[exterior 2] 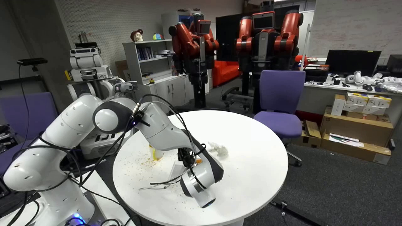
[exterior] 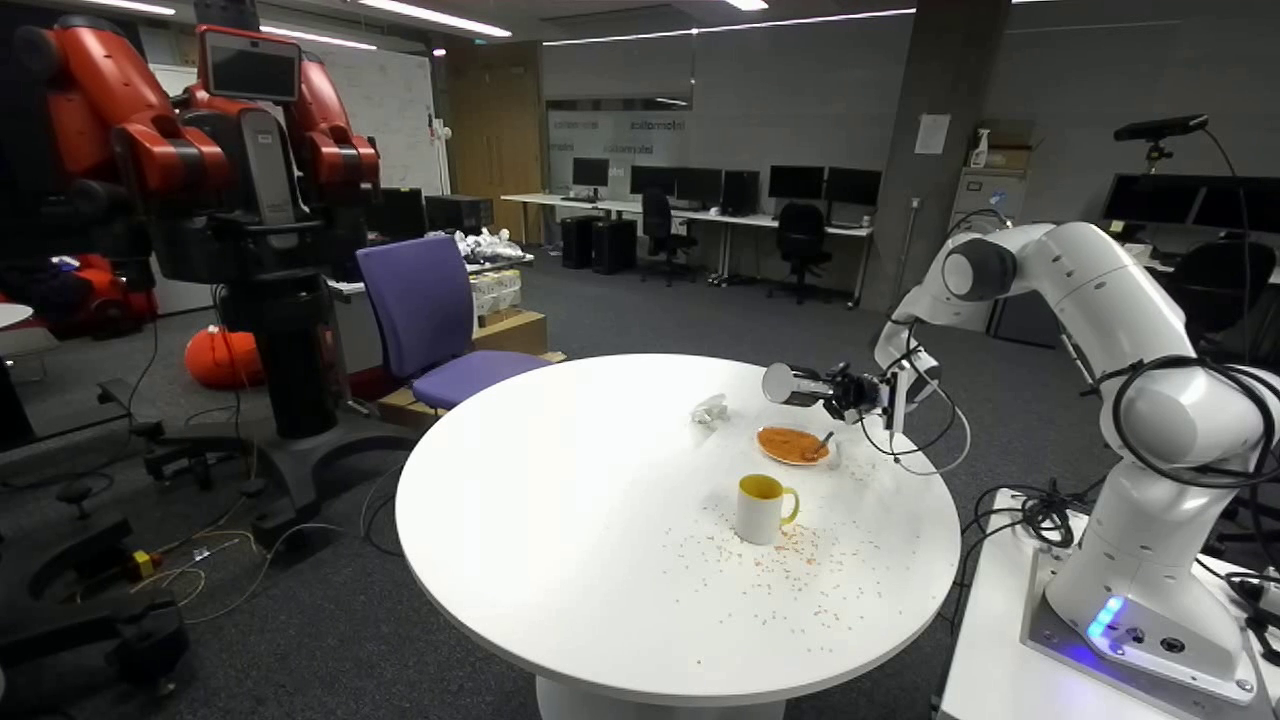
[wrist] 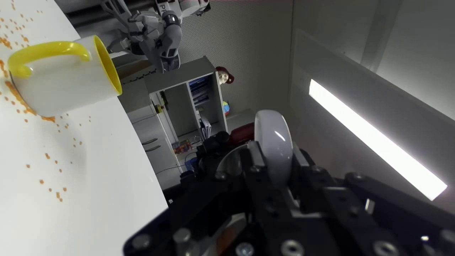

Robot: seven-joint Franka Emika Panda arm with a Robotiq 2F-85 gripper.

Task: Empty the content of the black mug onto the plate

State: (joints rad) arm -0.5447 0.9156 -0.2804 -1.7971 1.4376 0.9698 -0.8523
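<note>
End effector [wrist: 278, 153]: closest thing in the wrist view, dark and bulky, its two fingers pinched onto a glossy, curved handle [wrist: 273, 137]; what sits behind them is too dark for me to make out.
White-and-yellow mug [wrist: 64, 80]: off to one side in the wrist view, standing on the desk [wrist: 110, 199], with orange bits [wrist: 20, 98] strewn at its foot.
Backdrop: a shelf unit [wrist: 188, 71] and a bright strip light [wrist: 373, 139], seen at a slant.
Black mug [exterior: 797, 388]: in an exterior view, gripped by the end effector and held off the desk, tipped over, a pale round end turned outward; base or mouth, I can't say.
Plate [exterior: 790, 463]: on the desk, showing just below the black mug there, orange across its face, a slim thing too small to name resting on it. Whether the mug is squarely over it, I can't judge.
Crumpled white scrap [exterior: 710, 408]: on the desk, near the plate.
Arm [exterior 2: 157, 128]: foremost in an exterior view, white, bent across the desk, covering much of the end effector and nearly all of the plate.
Behind the desk: a purple chair [exterior 2: 281, 100] and two red robots [exterior 2: 263, 47].
</note>
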